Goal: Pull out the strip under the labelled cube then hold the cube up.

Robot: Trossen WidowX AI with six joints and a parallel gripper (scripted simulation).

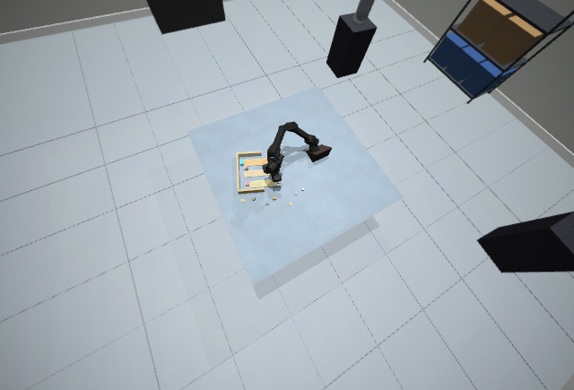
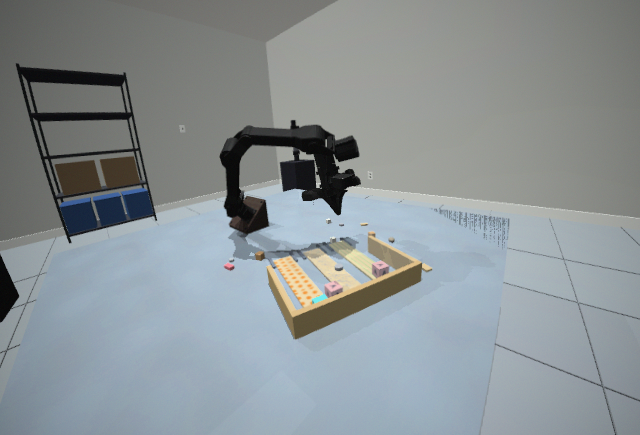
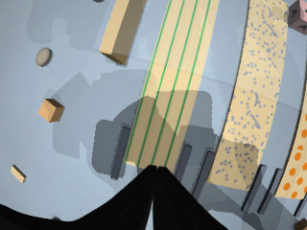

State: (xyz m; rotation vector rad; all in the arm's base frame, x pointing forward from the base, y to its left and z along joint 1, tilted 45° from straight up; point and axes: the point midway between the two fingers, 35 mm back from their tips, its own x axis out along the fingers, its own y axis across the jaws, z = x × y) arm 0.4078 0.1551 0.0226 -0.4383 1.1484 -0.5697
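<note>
My gripper [image 1: 276, 177] [image 2: 338, 212] [image 3: 155, 172] is shut and empty, pointing down above the near end of the green-striped strip [image 1: 262, 184] [image 2: 352, 258] [image 3: 177, 62]. A pink lettered cube [image 1: 247, 183] [image 2: 380, 269] is at that strip's far end. The speckled strip [image 1: 254, 173] [image 2: 323, 266] [image 3: 256, 72] lies in the middle. The orange-dotted strip [image 1: 255, 161] [image 2: 295, 279] [image 3: 297, 158] lies on the other side. A second pink lettered cube [image 2: 333, 288] [image 3: 299, 16] is near the far ends of these two; its support is unclear. A cyan block [image 1: 241, 162] [image 2: 319, 298] is beside it.
A three-sided wooden frame [image 1: 239, 175] [image 2: 356, 301] [image 3: 126, 29] surrounds the strips' far ends. Short dark rails [image 3: 120, 153] flank the near ends. An orange-brown cube [image 3: 51, 110], a grey pebble [image 3: 44, 57] and a small tan block [image 3: 18, 173] lie outside the frame.
</note>
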